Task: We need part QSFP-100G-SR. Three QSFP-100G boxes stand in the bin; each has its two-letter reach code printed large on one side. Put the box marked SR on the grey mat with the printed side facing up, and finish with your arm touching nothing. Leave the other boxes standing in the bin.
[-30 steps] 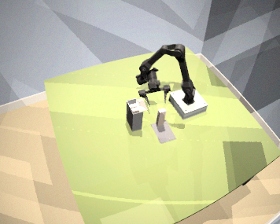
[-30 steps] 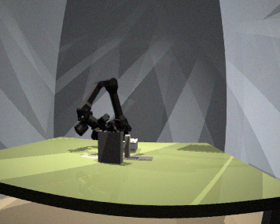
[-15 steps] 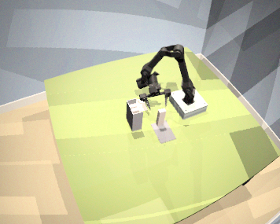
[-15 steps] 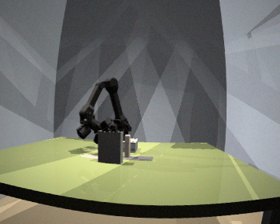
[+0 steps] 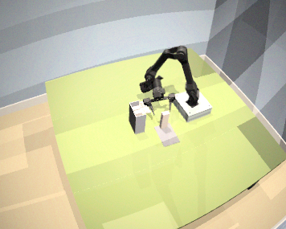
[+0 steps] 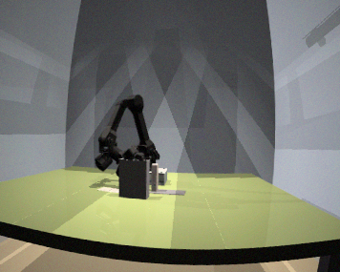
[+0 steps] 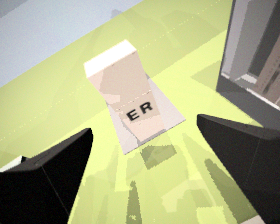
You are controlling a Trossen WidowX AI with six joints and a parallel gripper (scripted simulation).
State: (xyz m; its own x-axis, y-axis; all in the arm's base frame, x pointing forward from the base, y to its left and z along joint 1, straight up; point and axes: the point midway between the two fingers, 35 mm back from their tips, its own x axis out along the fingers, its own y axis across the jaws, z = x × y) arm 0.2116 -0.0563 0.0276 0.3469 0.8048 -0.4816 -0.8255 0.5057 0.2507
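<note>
A pale box (image 5: pixel 165 120) (image 6: pixel 155 177) (image 7: pixel 120 82) stands upright on the grey mat (image 5: pixel 169 139) (image 6: pixel 176 192) (image 7: pixel 169 113). Its side facing the wrist camera reads ER. The dark grey bin (image 5: pixel 140 124) (image 6: pixel 134 179) (image 7: pixel 240 102) stands beside the mat. Pale boxes (image 7: pixel 273 82) show inside it in the wrist view; their printed codes are not visible. My gripper (image 5: pixel 161 112) (image 7: pixel 144 125) is open and empty, with its fingers spread on the arm's side of the ER box. In the exterior view the fingers are hidden behind the bin.
The arm's white base block (image 5: pixel 198 110) (image 6: pixel 163 176) stands behind the mat. A flat whitish patch (image 6: pixel 108 190) lies on the green table (image 5: pixel 111 161) (image 6: pixel 237 220) beside the bin, on the side away from the mat. The bin's walls rise close to my gripper's side.
</note>
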